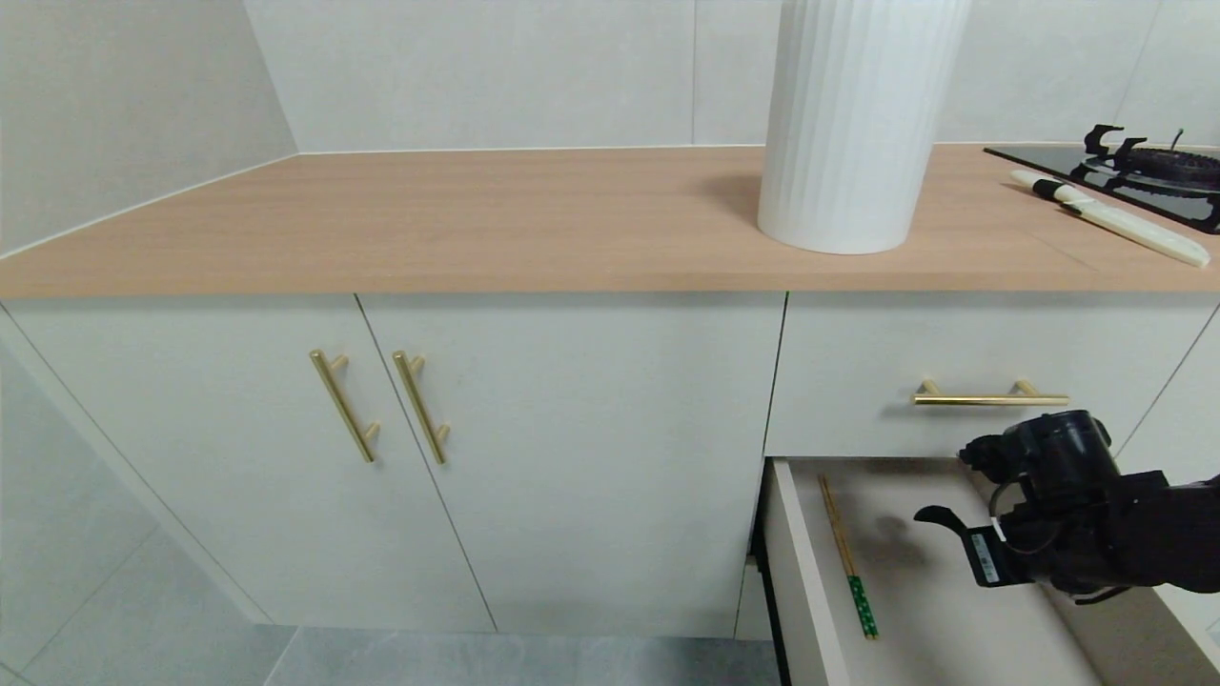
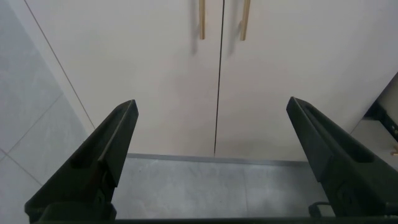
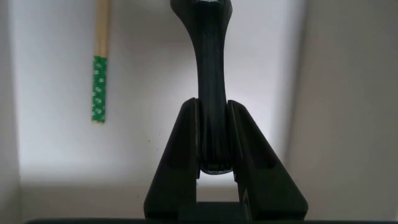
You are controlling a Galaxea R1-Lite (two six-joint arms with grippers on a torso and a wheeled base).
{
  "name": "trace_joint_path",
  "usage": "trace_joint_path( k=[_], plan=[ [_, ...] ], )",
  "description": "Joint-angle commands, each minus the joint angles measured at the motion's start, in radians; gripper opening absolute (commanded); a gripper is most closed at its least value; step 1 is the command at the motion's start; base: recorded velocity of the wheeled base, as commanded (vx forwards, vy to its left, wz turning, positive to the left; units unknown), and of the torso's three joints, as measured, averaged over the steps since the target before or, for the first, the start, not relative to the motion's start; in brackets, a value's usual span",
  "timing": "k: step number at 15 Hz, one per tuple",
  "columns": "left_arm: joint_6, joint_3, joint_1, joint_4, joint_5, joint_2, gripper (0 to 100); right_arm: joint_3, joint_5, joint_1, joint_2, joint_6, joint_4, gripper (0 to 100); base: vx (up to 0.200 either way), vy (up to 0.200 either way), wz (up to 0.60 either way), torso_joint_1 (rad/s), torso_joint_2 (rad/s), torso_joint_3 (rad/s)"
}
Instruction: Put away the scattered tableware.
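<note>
A lower drawer (image 1: 799, 562) stands pulled out at the right, and a pair of wooden chopsticks (image 1: 848, 570) with green ends lies on its pale floor. My right gripper (image 1: 982, 554) hovers over this drawer, shut on the handle of a black utensil (image 1: 939, 519) whose curved end points toward the chopsticks. In the right wrist view the gripper (image 3: 212, 109) clamps the black utensil (image 3: 208, 50), with the chopsticks (image 3: 99, 62) beside it. A white knife (image 1: 1110, 217) lies on the wooden counter at the right. My left gripper (image 2: 211, 107) is open and empty, low before the cabinet doors.
A tall white ribbed canister (image 1: 848, 124) stands on the counter (image 1: 429, 219) above the drawer. A black stove (image 1: 1153, 171) sits at the far right. Two cabinet doors with gold handles (image 1: 343, 405) are shut; another drawer with a gold handle (image 1: 991, 395) sits above the pulled-out one.
</note>
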Motion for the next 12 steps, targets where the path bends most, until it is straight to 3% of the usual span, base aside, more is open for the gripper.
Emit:
trace_joint_path(
  k=[1,8,12],
  plan=[
    [0.0,0.0,0.0,0.0,0.001,0.0,100,-0.014,0.013,0.0,0.1,0.02,-0.029,0,0.0,0.0,0.0,0.0,0.0,0.0],
    [0.0,0.0,0.0,0.0,0.001,0.0,100,-0.002,0.03,-0.001,0.229,0.032,-0.182,0,0.0,0.0,0.0,0.0,0.0,0.0],
    [0.0,0.0,0.0,0.0,0.001,0.0,100,-0.002,0.032,-0.003,0.24,0.032,-0.19,0,0.0,0.0,0.0,0.0,0.0,0.0]
  ],
)
